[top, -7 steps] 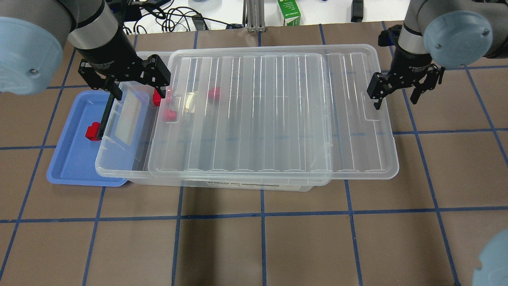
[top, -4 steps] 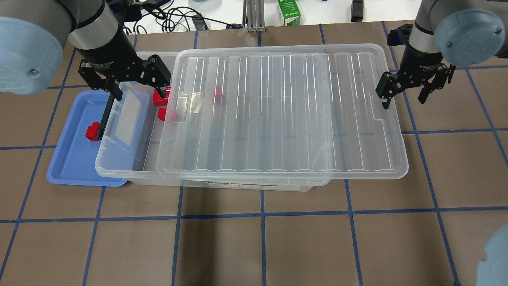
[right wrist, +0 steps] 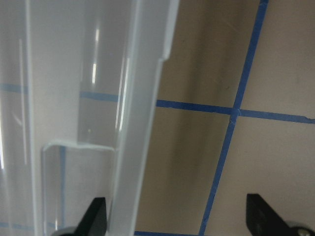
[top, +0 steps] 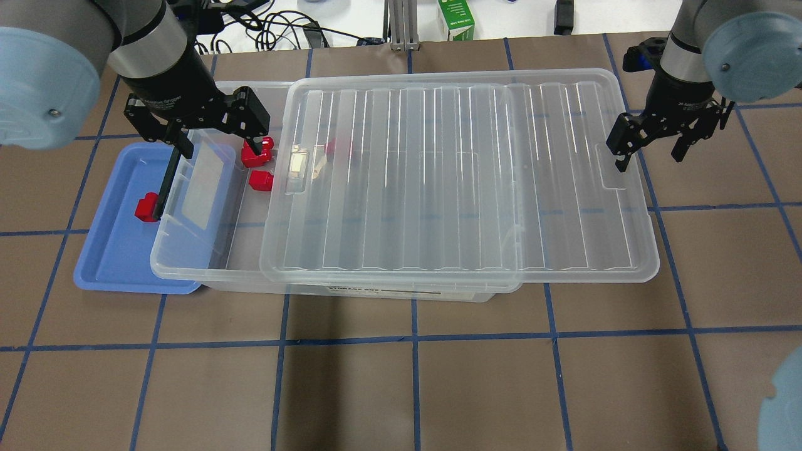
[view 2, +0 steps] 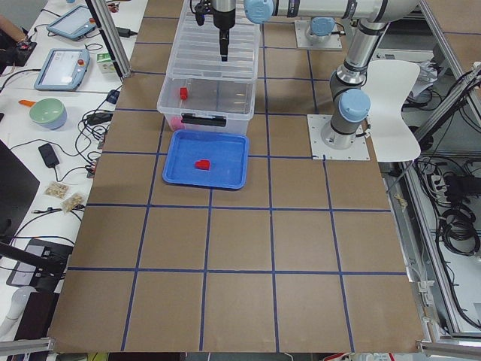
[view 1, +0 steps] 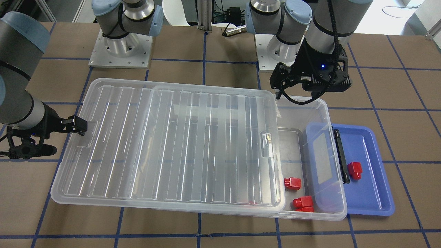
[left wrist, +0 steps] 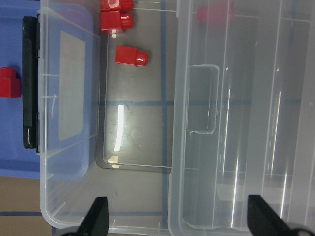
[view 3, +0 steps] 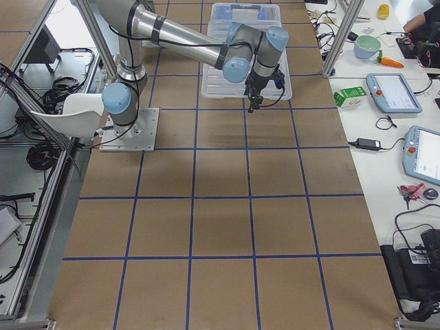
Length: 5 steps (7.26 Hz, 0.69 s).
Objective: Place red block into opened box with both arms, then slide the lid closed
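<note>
Brown table (top: 438, 376) carries the box (top: 182, 266), its lid (top: 463, 188) overhanging the right end. Red blocks (top: 260, 181) lie at the box's uncovered left end, one more in the blue tray (top: 106, 263). The left gripper (top: 218, 145) hangs wide open above them; the right gripper (top: 649, 160), also wide, straddles the lid's edge.

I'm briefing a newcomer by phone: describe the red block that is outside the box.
Find the large clear box on the table; a smaller blue tray sits at its short end with the black bar. The red block lies alone on that tray, beside the bar; the other red blocks are inside the box.
</note>
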{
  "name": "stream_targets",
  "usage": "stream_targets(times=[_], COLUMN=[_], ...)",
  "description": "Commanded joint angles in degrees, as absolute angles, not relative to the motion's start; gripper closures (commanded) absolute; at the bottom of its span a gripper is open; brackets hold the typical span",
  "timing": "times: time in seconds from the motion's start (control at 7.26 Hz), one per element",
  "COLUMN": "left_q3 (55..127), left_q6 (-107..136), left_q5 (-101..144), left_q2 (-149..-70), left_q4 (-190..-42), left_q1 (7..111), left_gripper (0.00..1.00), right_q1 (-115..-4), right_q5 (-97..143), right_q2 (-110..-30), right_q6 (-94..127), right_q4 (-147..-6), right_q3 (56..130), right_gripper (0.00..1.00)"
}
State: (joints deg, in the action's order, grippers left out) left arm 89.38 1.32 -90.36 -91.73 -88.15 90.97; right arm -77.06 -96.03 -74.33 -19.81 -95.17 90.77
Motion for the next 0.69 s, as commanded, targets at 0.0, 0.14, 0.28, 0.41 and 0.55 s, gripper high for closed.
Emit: stream_targets(times=[0.0, 0.14, 0.28, 0.41, 0.55], left_q3=[89.38, 89.38, 89.38, 89.30, 89.30], left_q6=[1.32, 1.32, 1.32, 1.32, 1.32], left_q5=[-90.44, -90.35, -90.44, -90.35, -90.35], left_q2=[-91.67, -91.67, -91.67, -91.67, -91.67], left_q4=[-88.15, -88.15, -88.15, -88.15, -88.15], left_q1=[90.97, 90.97, 90.97, 90.97, 90.97], left_gripper=[0.00, 0.00, 0.00, 0.00, 0.00], right_q1=[-75.59, -75.41, -75.41, -75.41, -75.41], right_q5=[-96.50, -96.59, -96.42, -96.59, -96.68], right_q2=[-74.18, -74.18, -74.27, -74.09, -74.09], right_q6=[-22.83, -23.20, -23.20, -23.29, -24.16], right_q4=[-95.27, -95.27, -95.19, -95.27, -95.27], right_q3=[90.70, 90.70, 90.53, 90.53, 90.53], right_gripper=[0.00, 0.00, 0.00, 0.00, 0.00])
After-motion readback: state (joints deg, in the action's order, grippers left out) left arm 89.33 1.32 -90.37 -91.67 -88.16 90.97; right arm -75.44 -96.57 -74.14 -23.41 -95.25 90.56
